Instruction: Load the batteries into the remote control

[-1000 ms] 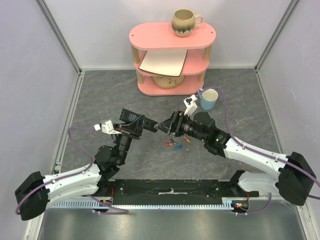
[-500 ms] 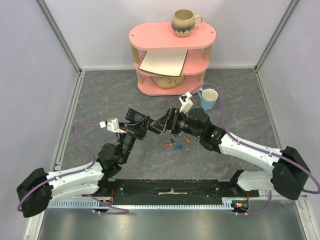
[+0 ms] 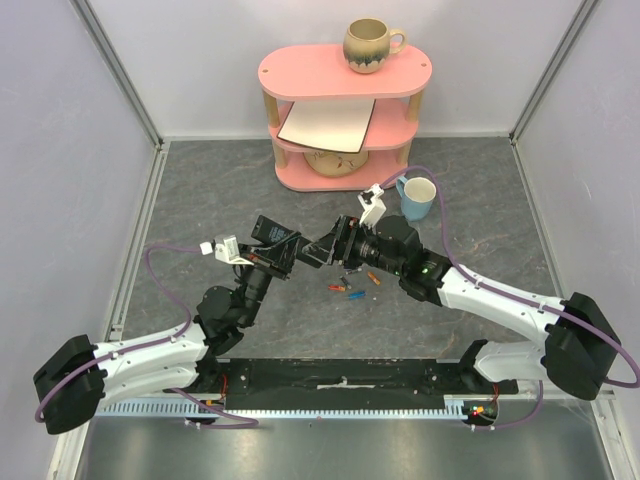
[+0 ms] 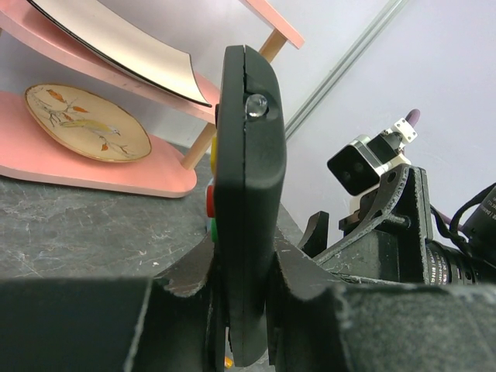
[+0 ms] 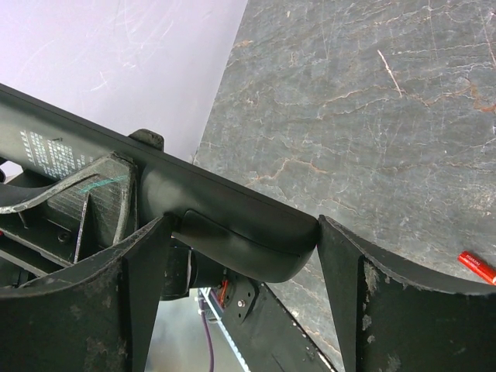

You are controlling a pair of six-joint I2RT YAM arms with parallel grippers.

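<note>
The black remote control [image 3: 306, 251] hangs above the table between my two grippers. In the left wrist view the remote [image 4: 246, 178] stands on edge, its coloured buttons facing left, and my left gripper [image 4: 240, 267] is shut on its lower part. My right gripper [image 5: 244, 232] straddles the remote's other end [image 5: 232, 205], its fingers still open. Several small batteries [image 3: 348, 289], blue, red and orange, lie on the table under the right gripper [image 3: 326, 249]. One red battery [image 5: 477, 267] shows at the right wrist view's edge.
A pink shelf unit [image 3: 342, 72] stands at the back with a mug [image 3: 371, 45] on top, a white board [image 3: 328, 125] on its middle level and a plate [image 4: 85, 122] below. A light blue cup [image 3: 418, 198] stands right of the shelf.
Over the last second both grippers and the remote shifted a little. The right wrist rolled. Since half a second ago almost nothing has moved.
</note>
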